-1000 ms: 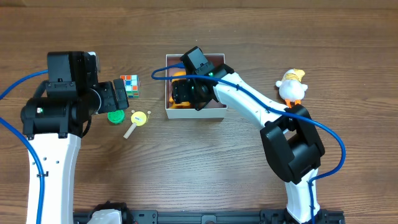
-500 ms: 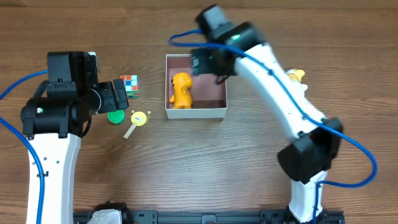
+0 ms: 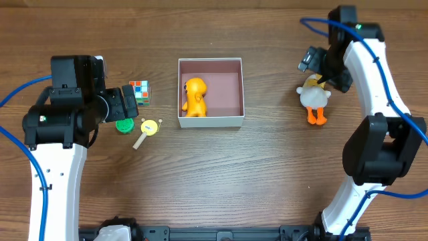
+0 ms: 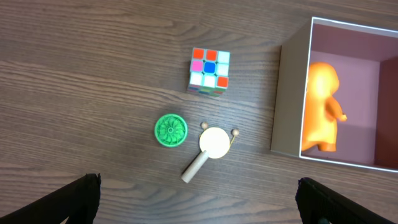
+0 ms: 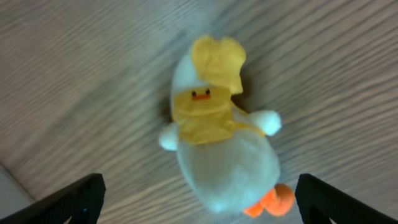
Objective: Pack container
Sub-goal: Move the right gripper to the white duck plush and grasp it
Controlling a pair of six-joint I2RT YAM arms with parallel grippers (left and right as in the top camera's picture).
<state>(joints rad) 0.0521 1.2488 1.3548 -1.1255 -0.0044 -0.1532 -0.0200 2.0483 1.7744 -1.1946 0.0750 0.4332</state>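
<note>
The container (image 3: 210,122), a white-walled box with a pinkish-brown inside, sits at the table's middle. An orange-yellow toy figure (image 3: 195,96) lies in its left part. Both also show in the left wrist view, the container (image 4: 289,106) and the figure (image 4: 320,106). A white and yellow plush duck (image 3: 314,99) lies on the table to the right of the box. My right gripper (image 3: 322,67) hovers open over the duck (image 5: 217,143), with its fingers (image 5: 199,199) wide on either side and nothing held. My left gripper (image 3: 130,104) is open and empty (image 4: 199,202), left of the box.
A colour cube (image 3: 140,92), a green disc (image 3: 124,124) and a small yellow drum rattle (image 3: 148,128) lie on the wood table left of the box. They also show in the left wrist view: cube (image 4: 209,71), disc (image 4: 170,130), rattle (image 4: 213,143).
My right gripper has left the container, with the orange figure lying inside, and swung right to above the duck. The left arm has not moved.
</note>
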